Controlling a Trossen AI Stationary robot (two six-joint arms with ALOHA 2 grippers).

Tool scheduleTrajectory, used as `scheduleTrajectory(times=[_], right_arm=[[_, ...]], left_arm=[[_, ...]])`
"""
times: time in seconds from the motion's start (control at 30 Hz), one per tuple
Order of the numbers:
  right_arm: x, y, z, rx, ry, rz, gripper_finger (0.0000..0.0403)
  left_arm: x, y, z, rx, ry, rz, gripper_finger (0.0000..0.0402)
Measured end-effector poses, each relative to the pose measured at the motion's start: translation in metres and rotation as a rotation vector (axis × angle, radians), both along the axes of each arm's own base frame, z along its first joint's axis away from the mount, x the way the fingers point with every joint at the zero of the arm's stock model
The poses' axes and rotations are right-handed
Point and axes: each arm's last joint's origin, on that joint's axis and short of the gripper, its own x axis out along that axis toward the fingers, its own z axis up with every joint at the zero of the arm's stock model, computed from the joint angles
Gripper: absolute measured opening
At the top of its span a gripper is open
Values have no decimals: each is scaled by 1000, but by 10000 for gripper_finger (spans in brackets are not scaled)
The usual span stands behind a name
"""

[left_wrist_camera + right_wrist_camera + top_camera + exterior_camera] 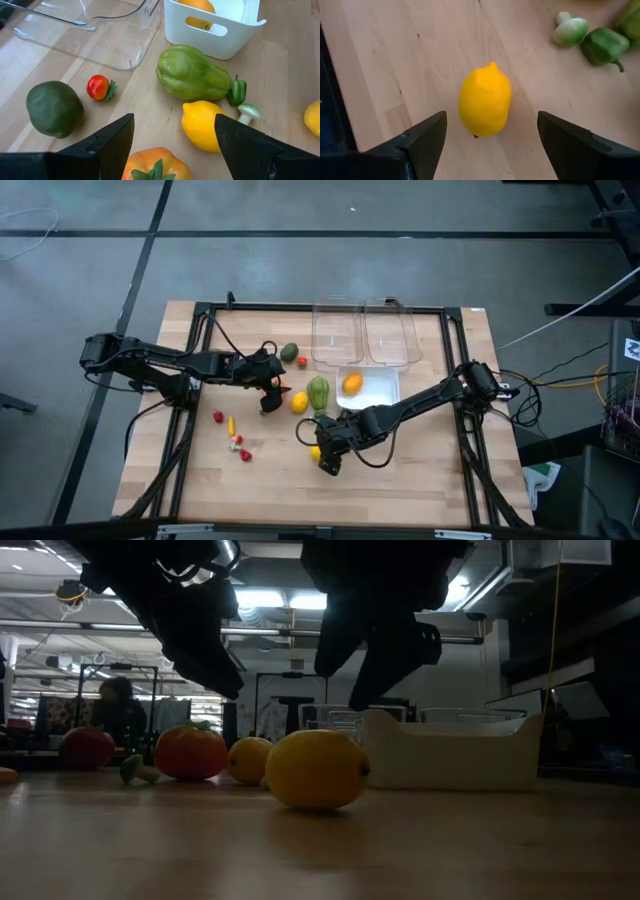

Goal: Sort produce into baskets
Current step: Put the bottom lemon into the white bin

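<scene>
1. your right gripper (487, 145) is wide open and holds nothing, over a lemon (485, 100) on the counter near the white basket (380, 392).
2. next, go down and squeeze it.
3. your left gripper (175, 142) is open over the tomato (156, 167).

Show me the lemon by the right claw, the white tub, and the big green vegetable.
lemon (485, 100): right wrist view, middle of its peel.
white tub (200, 37): left wrist view, its front wall.
big green vegetable (192, 74): left wrist view, its ribbed body.

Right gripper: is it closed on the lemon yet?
No. The right gripper is open, its fingers apart either side of the lemon, which lies free on the table.
</scene>
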Motion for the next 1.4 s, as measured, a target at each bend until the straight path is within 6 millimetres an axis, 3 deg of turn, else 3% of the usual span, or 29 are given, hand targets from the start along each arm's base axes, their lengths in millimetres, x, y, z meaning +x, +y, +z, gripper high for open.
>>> scheduleTrajectory(times=[0.5,0.8,1.4], right_arm=[[1,-1,-9,-28,-55,-24,310],[9,3,-36,7,-3,2,310],[11,-3,-39,-48,1,94,302]], left_arm=[[0,0,0,0,0,0,273],[0,0,0,0,1,-1,273],[0,0,0,-2,0,1,273]])
